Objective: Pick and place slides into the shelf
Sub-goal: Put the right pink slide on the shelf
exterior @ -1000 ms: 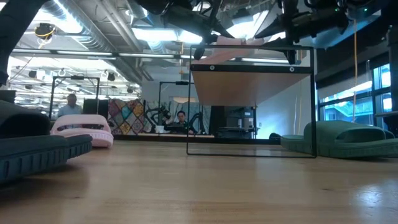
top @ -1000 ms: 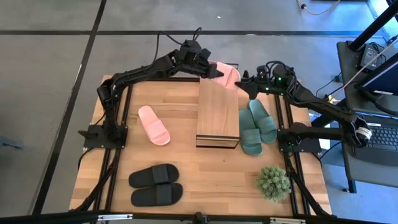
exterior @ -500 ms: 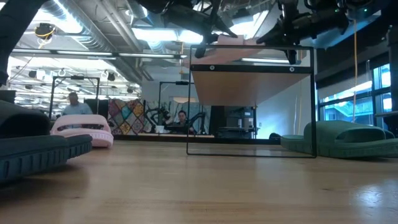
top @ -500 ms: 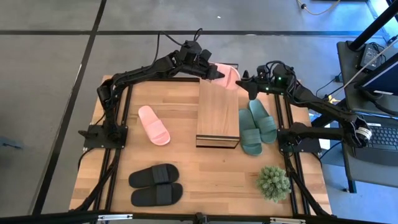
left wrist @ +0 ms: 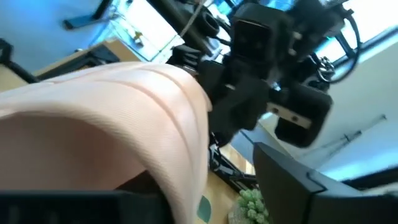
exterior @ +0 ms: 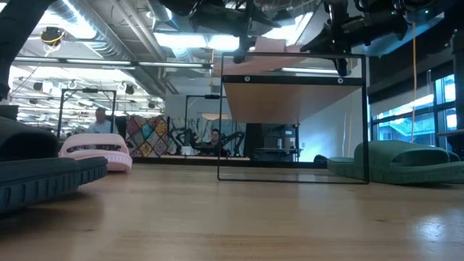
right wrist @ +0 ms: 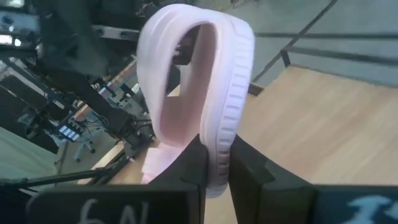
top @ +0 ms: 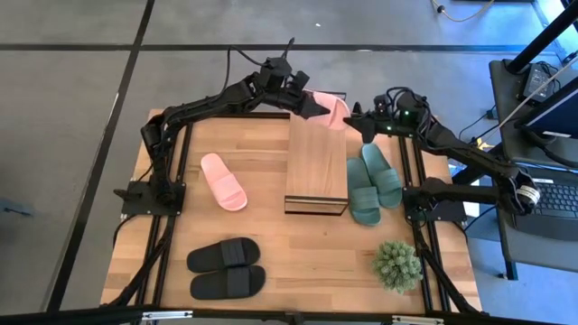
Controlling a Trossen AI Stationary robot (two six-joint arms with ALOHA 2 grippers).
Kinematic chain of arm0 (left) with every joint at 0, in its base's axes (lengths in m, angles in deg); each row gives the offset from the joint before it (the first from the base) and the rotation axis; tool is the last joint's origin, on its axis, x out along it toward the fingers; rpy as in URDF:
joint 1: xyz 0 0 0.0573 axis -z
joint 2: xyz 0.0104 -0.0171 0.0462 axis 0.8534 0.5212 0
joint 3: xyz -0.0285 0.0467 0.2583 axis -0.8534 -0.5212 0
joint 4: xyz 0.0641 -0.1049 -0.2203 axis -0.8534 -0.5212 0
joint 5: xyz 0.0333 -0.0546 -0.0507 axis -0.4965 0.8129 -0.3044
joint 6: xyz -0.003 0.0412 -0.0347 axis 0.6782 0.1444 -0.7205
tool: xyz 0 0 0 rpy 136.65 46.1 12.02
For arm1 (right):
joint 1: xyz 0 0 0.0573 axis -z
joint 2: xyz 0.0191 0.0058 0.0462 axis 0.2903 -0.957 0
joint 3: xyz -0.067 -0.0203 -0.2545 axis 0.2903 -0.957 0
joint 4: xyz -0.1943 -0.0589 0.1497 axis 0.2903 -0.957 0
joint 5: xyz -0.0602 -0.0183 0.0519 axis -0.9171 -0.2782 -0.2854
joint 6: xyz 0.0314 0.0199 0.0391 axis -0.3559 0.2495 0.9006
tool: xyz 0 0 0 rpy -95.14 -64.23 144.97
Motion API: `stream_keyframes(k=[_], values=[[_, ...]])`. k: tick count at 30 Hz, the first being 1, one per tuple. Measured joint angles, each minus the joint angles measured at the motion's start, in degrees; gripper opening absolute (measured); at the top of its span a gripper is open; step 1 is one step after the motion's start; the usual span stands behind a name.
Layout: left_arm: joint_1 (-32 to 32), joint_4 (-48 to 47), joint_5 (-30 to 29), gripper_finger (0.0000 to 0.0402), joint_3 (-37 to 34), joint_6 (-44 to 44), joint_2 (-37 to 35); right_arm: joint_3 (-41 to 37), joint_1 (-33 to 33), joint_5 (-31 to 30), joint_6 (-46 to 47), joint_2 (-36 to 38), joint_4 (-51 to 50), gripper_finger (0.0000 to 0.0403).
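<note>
Change: the left gripper (top: 318,106) has been spread apart since a second ago.
Right gripper (top: 350,115): clamped on the pink slide (top: 330,106) at the shelf's (top: 316,162) far end.
Table (top: 298,244): light wood.
Room: grey floor.

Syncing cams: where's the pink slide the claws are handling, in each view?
High: pink slide at the shelf's far end, between both claws.
Low: top centre, above the shelf top.
Left wrist: fills the left half.
Right wrist: centre, sole edge pinched.
Shared landmark: the shelf.
</note>
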State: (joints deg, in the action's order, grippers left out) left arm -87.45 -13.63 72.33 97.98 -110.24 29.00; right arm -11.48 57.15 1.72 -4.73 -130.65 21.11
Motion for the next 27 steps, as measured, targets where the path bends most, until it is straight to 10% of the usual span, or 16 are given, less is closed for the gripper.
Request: stream_keyframes(k=[27], values=[[-1.14, -22.46, -1.31, 0.0197, 0.00, 12.83, -6.43, -0.02, 7.36, 8.36, 2.96, 0.94, -3.61, 0.0047]])
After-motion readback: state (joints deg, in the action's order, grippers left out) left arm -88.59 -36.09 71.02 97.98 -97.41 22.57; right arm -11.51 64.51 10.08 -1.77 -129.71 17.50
